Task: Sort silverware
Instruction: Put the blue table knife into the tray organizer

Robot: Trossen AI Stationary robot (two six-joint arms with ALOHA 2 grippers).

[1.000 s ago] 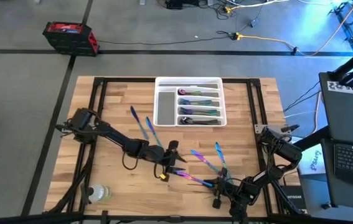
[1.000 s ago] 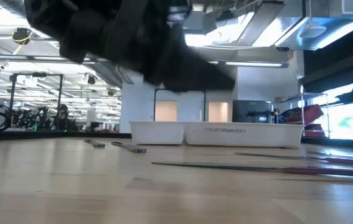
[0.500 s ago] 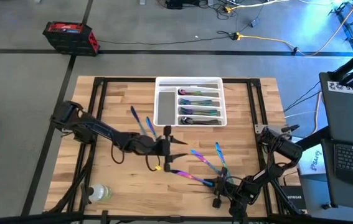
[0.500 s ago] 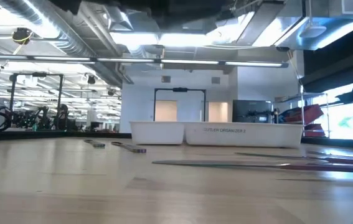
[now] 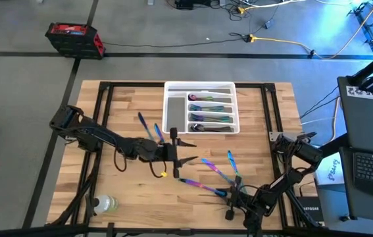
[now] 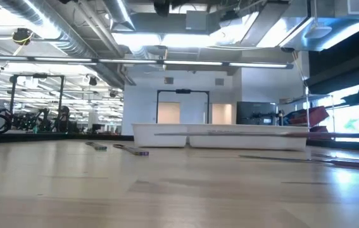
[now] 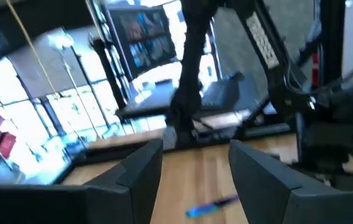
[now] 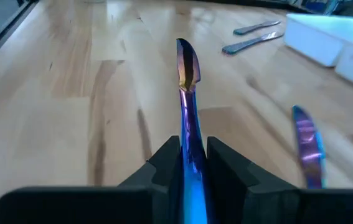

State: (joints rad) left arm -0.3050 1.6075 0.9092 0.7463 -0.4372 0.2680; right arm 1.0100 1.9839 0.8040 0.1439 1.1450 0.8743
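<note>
Since a second ago the left claw [image 5: 175, 149] has swung from beside the loose pieces toward 12 o'clock, now just short of the tray [image 5: 172, 112], fingers [image 7: 140, 180] spread and holding nothing. Right claw [image 5: 233, 195] sits at the counter's [image 5: 273, 122] 5 o'clock, pressed together, pinching a knife [image 8: 188, 106] that points toward 10 o'clock. Other silverware [image 5: 220, 168] lies fanned just beside it; two knives [image 5: 152, 133] rest at 9 o'clock of the tray, and sorted pieces [image 5: 210, 108] fill its right slots. A bottle [image 5: 104, 204] lies at 7 o'clock.
</note>
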